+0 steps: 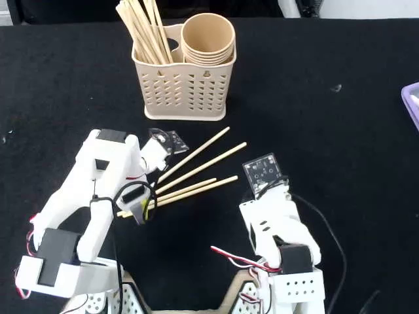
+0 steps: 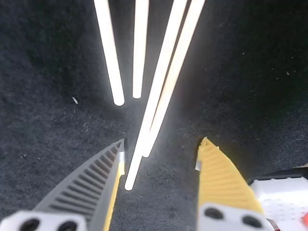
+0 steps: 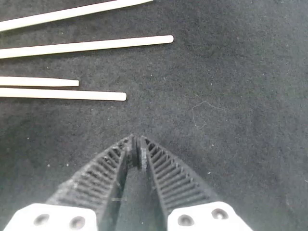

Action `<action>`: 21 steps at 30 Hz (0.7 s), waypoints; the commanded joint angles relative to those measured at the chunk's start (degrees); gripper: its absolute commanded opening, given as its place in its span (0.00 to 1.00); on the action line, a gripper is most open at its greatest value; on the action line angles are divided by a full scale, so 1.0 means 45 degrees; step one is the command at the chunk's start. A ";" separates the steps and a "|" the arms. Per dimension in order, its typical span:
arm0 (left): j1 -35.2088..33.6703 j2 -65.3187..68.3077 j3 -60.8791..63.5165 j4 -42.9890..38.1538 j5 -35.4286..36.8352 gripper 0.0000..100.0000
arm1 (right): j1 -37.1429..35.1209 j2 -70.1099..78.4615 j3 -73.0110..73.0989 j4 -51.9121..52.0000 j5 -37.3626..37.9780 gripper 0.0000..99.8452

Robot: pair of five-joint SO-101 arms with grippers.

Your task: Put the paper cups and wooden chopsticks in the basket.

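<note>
- A black cloth-covered table (image 1: 340,131), seen from above, with two white robot arms at its near edge.
- A beige plastic basket (image 1: 182,88) with slotted walls stands upright at the far side of the table, in the middle.
- A stack of paper cups (image 1: 208,38) sits upright in the basket's right compartment, mouths up.
- A bundle of wooden chopsticks (image 1: 145,29) stands in its left compartment, leaning to the left and rising well above the rim.
- Four loose chopsticks (image 1: 203,168) lie flat on the cloth between the basket and the arms. They fan out, running from near the left arm up toward the right.
- The left gripper (image 2: 163,141) is low over the cloth at the near ends of the loose chopsticks. It is spread wide and holds nothing. The ends of two chopsticks lie between its jaws, one of them just beside the grey jaw; the other two stop short of the jaws.
- The right gripper (image 3: 136,139) is just above bare cloth with its jaws pressed together and nothing between them. The far tips of the four loose chopsticks lie near it, apart from it.
- A purple object (image 1: 412,101) shows at the table's right edge.
</note>
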 commanded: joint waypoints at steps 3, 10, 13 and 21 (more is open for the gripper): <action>-0.0147 0.0664 -0.0068 -0.1309 -0.0703 0.23 | 0.0195 -0.1201 -0.0186 -0.0274 -0.0020 0.01; -0.0088 0.2208 -0.0147 -0.2286 -0.0723 0.23 | 0.0195 -0.1201 -0.0186 -0.0274 -0.0020 0.01; -0.0205 0.2579 -0.0147 -0.2637 -0.0723 0.23 | 0.0195 -0.1201 -0.0186 -0.0274 -0.0020 0.01; -0.0147 0.2813 -0.0107 -0.3028 -0.0723 0.23 | 0.0195 -0.1201 -0.0186 -0.0274 -0.0020 0.01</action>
